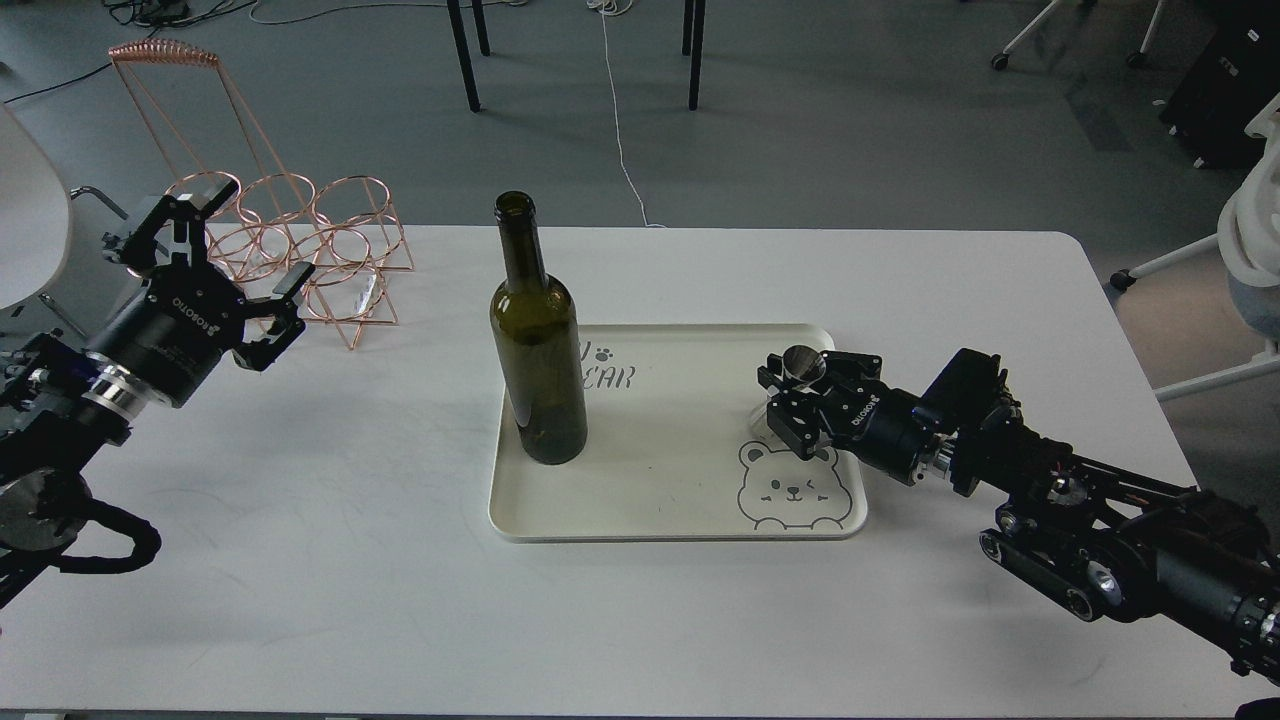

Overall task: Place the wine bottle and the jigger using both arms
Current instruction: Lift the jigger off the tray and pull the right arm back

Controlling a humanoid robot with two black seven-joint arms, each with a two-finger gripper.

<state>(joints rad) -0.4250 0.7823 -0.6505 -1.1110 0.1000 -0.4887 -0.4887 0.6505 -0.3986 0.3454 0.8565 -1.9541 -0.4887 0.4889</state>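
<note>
The wine bottle (537, 345) stands upright on the left half of my tray (680, 525), long axis vertical, nothing touching it. The jigger (803, 364) sits over the tray's right edge, at three o'clock from the bottle, gripped in my right pincer (797, 385), which reaches in from four o'clock. I can't tell whether the jigger's foot touches the tray yet. My left pincer (245, 265) hangs open well off at nine o'clock from the bottle, above the bare surface (300, 560), just in front of the copper wire rack (300, 250). That rack is the only thing it could snag.
</note>
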